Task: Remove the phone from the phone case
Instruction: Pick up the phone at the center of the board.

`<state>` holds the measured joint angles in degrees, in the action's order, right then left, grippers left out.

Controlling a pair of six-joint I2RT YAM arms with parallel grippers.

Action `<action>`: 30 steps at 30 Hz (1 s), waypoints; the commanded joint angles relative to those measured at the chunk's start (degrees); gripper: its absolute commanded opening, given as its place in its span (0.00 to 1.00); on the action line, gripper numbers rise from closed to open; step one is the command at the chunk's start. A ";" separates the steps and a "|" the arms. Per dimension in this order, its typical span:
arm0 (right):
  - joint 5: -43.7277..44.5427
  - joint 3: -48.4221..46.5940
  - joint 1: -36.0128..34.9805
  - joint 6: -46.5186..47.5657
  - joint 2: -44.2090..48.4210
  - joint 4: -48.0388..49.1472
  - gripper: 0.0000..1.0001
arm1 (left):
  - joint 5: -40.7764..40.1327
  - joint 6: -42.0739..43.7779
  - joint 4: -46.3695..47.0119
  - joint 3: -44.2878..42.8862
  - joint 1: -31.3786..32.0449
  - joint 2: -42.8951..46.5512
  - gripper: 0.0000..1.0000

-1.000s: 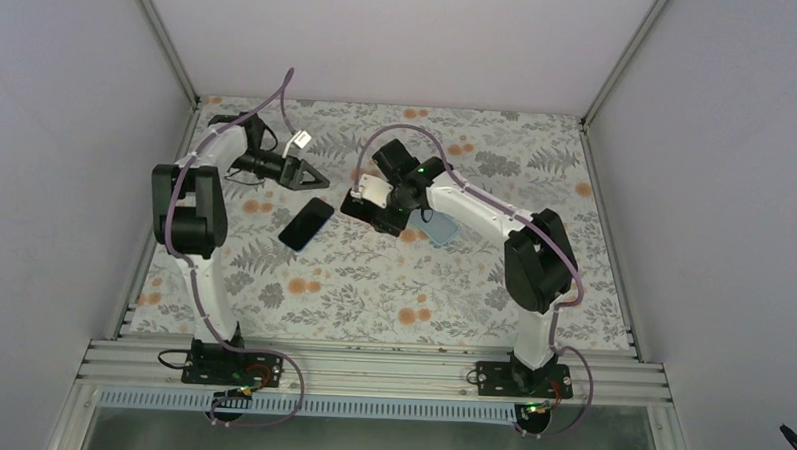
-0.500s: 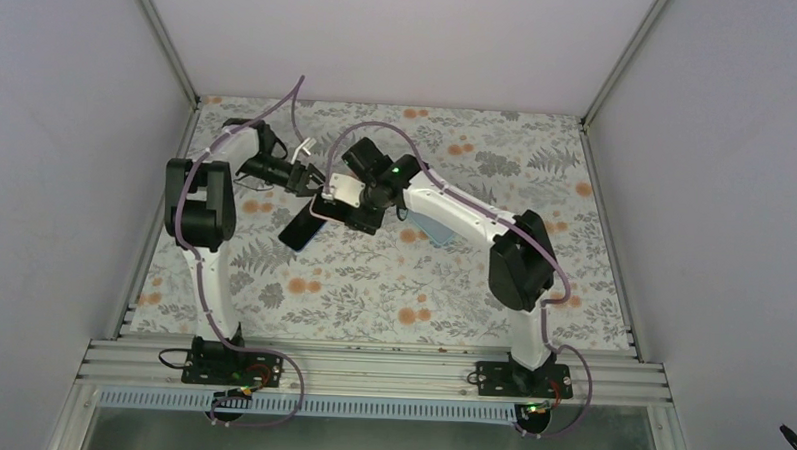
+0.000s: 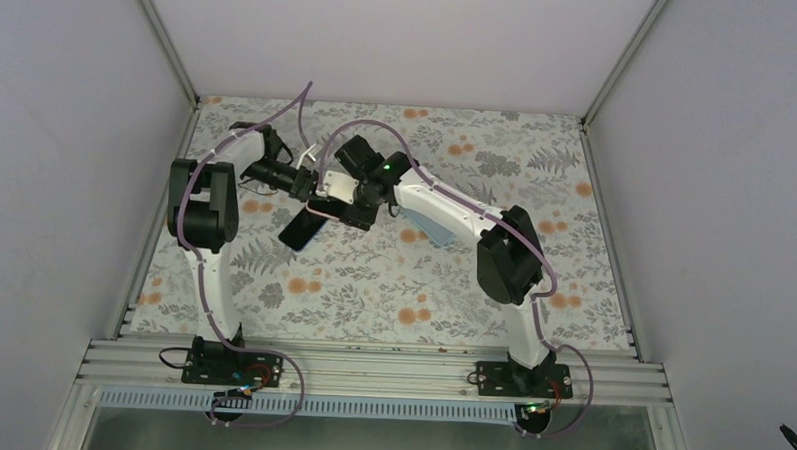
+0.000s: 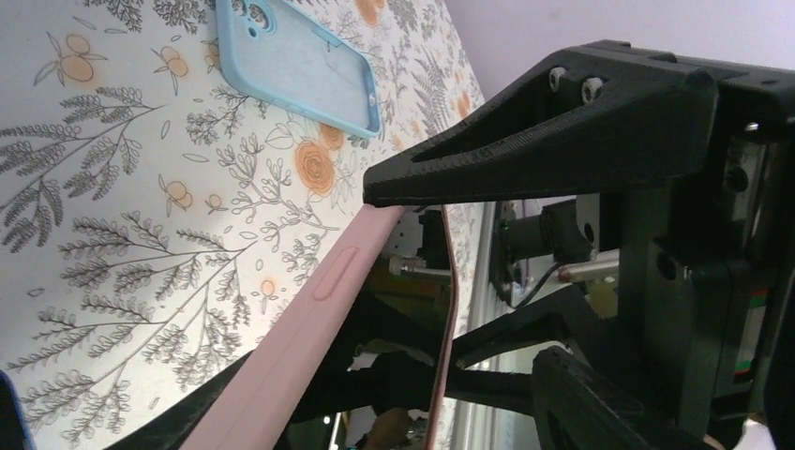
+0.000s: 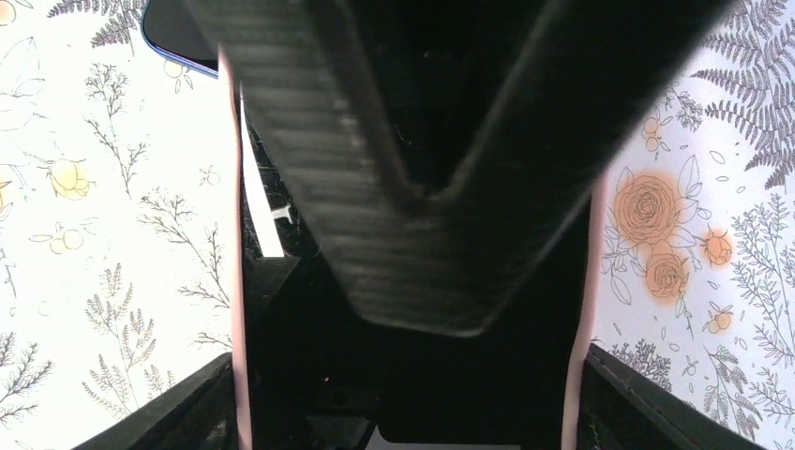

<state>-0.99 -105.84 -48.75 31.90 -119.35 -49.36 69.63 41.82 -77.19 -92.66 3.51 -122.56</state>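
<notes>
My right gripper (image 3: 354,206) is shut on a pink phone case (image 3: 321,211) and holds it above the table at back left. In the right wrist view the case's pink side walls (image 5: 235,281) run between my fingers (image 5: 178,412), and its inside is dark, so I cannot tell whether a phone sits in it. My left gripper (image 3: 310,179) is open around the case's far end. Its upper finger (image 4: 534,141) touches the pink edge (image 4: 319,300) and its lower finger (image 4: 609,403) stands apart. The left gripper's finger (image 5: 422,187) fills the right wrist view.
A bare dark phone (image 3: 303,227) lies on the floral tabletop just below the grippers; it also shows in the right wrist view (image 5: 178,33). A light blue empty case (image 3: 439,231) lies to the right, also in the left wrist view (image 4: 300,66).
My right gripper has carried the pink case leftward to the left gripper. The left gripper has moved only a little and now brackets the case's end.
</notes>
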 commanded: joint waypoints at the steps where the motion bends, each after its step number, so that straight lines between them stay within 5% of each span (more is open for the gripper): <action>1: 0.69 -1.81 -0.29 0.76 0.28 1.83 0.59 | 1.76 1.42 -0.60 0.19 0.10 1.72 0.59; 9: 0.99 -2.46 -0.29 0.80 -0.13 2.53 0.63 | 2.87 1.30 -0.68 -0.97 1.72 2.29 0.28; 13: -0.32 -2.47 -0.06 0.80 0.36 0.68 0.96 | 1.99 1.97 -0.68 -1.22 2.93 3.39 0.04; 18: -9.29 -3.52 3.67 1.69 1.93 -6.15 1.00 | 0.29 4.28 -0.68 -1.14 3.35 6.26 0.02; 24: -31.37 -5.58 12.70 14.33 3.74 -24.01 1.00 | -5.52 9.73 -0.68 0.49 3.63 12.85 0.02; 30: -34.99 3.59 15.20 22.51 10.34 -24.34 1.00 | -9.46 16.01 -0.68 3.85 4.68 20.99 0.02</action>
<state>-28.01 -104.49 -32.62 46.96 -113.34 -68.97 59.92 51.51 -77.03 -90.39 7.44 -106.41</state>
